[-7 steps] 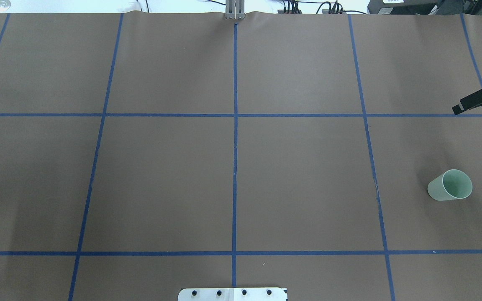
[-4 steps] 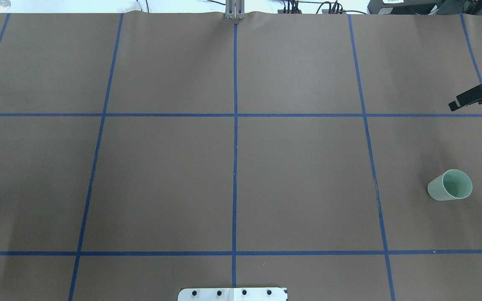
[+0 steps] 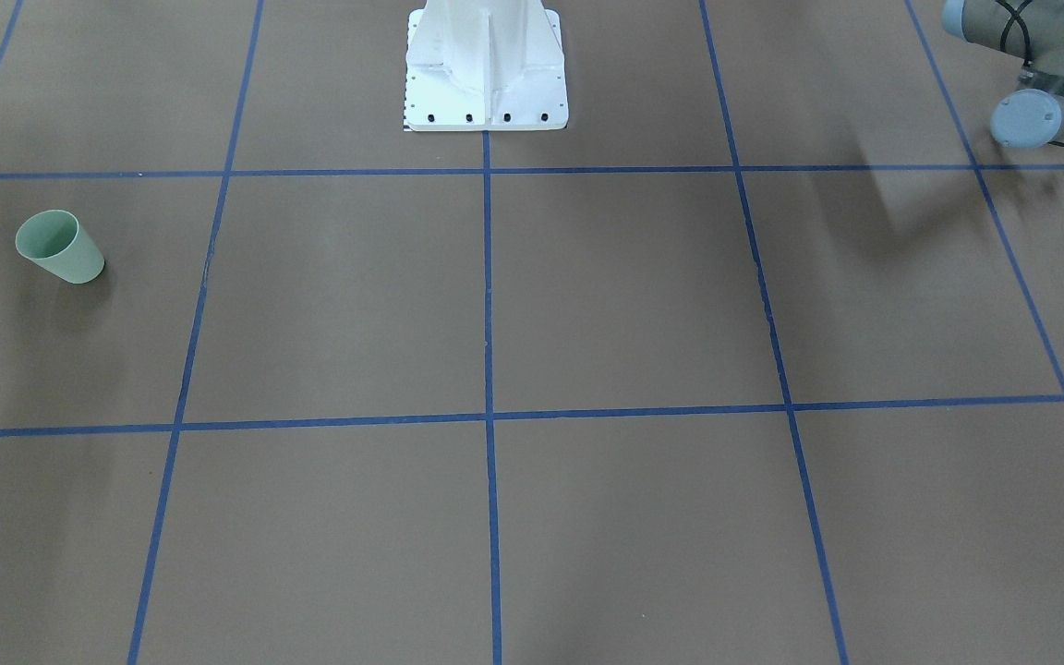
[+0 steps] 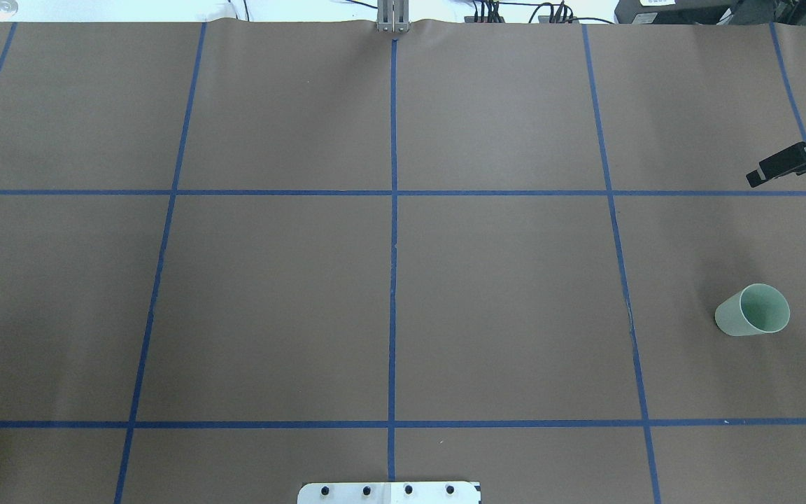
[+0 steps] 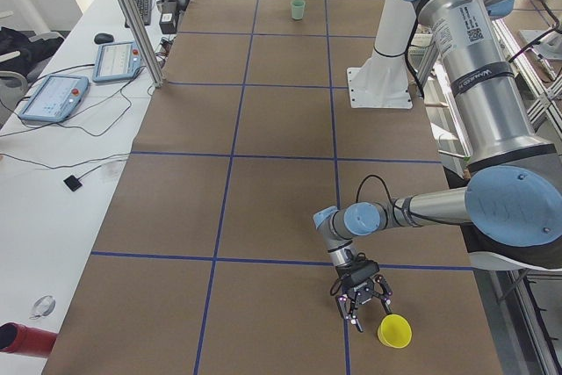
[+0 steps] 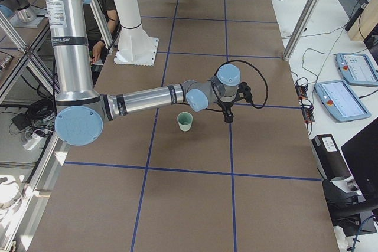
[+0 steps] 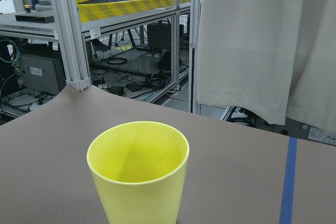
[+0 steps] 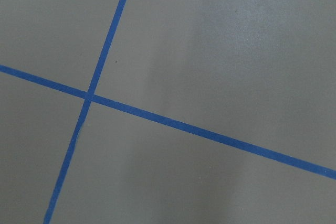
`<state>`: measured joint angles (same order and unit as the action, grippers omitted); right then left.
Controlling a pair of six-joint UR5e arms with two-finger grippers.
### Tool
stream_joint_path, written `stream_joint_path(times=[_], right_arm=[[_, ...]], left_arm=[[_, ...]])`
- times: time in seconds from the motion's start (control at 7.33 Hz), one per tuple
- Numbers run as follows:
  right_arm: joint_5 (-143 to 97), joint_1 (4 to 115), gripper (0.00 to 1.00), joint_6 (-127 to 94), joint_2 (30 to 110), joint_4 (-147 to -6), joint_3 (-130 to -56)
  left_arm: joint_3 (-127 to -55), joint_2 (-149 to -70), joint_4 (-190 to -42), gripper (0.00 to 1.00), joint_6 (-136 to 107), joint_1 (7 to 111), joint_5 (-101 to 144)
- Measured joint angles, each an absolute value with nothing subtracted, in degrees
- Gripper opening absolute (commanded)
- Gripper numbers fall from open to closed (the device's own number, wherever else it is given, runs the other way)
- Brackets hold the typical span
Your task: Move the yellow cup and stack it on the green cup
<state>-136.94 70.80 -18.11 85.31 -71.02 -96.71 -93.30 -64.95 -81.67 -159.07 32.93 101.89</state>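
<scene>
Standing at opposite table [image 4: 270, 301] ends, yellow cup [image 5: 394, 332], green cup [image 4: 753, 311], well apart

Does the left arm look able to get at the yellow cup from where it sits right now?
Probably yes. The left tool hangs low right beside the yellow cup, which stands upright. The left wrist view shows the cup straight ahead and close, with nothing between them.

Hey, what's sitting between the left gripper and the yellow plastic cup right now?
Nothing. In the exterior left view only a short strip of bare brown table paper separates the left gripper from the small bright yellow plastic cup.
</scene>
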Motion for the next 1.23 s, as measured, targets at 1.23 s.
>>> stream_joint_path(times=[1.23], right_arm=[[-136.9,70.8,0.99,-18.4,85.7,-71.1,-98.2]], left_arm=[[-89.0,-65.0,-84.0,0.89,-159.0,25.8,106.8]])
